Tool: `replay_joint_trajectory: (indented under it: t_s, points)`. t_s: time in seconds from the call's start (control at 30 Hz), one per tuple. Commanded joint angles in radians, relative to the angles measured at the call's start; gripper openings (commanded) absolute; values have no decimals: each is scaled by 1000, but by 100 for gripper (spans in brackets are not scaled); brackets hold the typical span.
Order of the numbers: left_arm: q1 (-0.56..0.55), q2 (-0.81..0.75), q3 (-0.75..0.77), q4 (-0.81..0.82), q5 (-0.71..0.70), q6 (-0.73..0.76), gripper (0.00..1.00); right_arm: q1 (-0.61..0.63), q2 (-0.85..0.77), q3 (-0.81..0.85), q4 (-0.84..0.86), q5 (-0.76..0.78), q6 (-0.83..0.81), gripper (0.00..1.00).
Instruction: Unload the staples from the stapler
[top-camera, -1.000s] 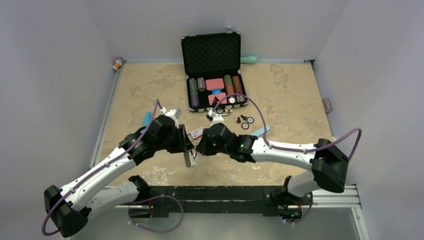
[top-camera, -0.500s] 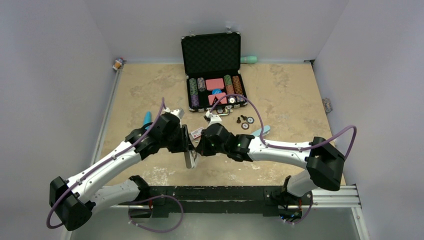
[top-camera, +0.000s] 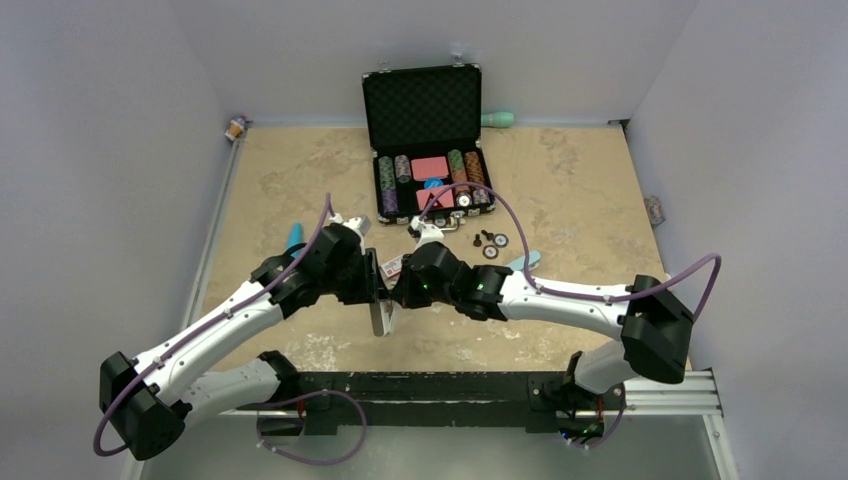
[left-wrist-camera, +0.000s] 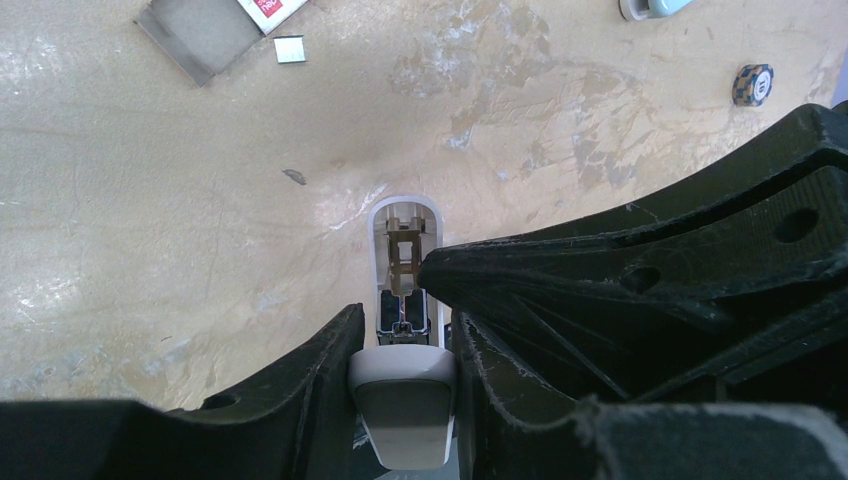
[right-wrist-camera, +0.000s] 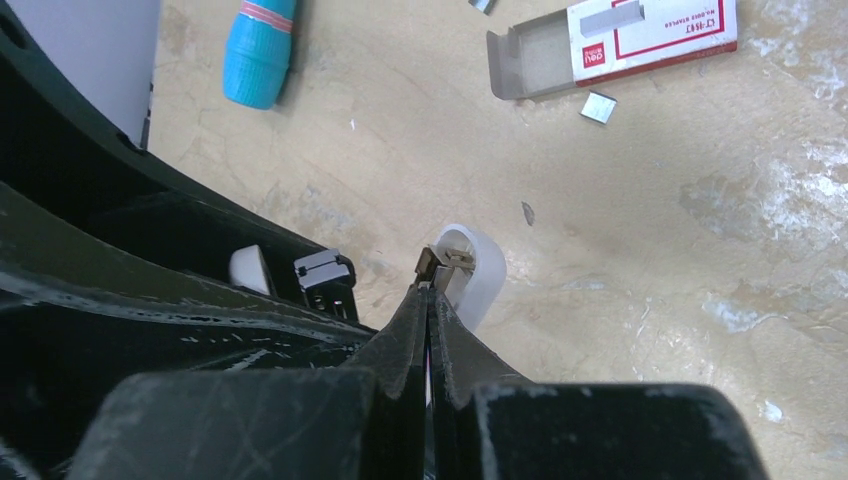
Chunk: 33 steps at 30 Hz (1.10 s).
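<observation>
White plastic is showing between the clamping fingers of the left gripper (left-wrist-camera: 402, 335), which is squeezing the stapler (left-wrist-camera: 404, 270) by its sides, mid-table (left-wrist-camera: 150, 250) between the two bent arms. The right gripper (right-wrist-camera: 430, 285) is reaching across, jaws pinched together at the stapler's open channel. Whether staples are caught there is impossible to tell. A staple box (right-wrist-camera: 620, 35), a loose staple strip (right-wrist-camera: 598, 107) and a blue tube (right-wrist-camera: 258, 55) are lying just beyond.

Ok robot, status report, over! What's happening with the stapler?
Copy: left fingers clamped on stapler; right fingers shut, tips at its open front, pinch unclear; staple box lies apart, nothing blocking.
</observation>
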Motion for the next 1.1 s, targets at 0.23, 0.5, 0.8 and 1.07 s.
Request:
replay_joint_trajectory:
  t_s: [0.23, 0.5, 0.8, 1.07]
  points:
    - [2, -21, 46, 26, 22, 23, 0, -7, 34, -14, 52, 1, -5, 0]
    - [11, -44, 108, -39, -24, 60, 0, -7, -149, -147, -23, 43, 53, 0]
    - [24, -73, 113, -30, -14, 62, 0, -7, -637, -275, -114, 66, 105, 61]
    - [25, -181, 9, 220, 201, 48, 0, -7, -822, -401, 121, -75, 39, 66]
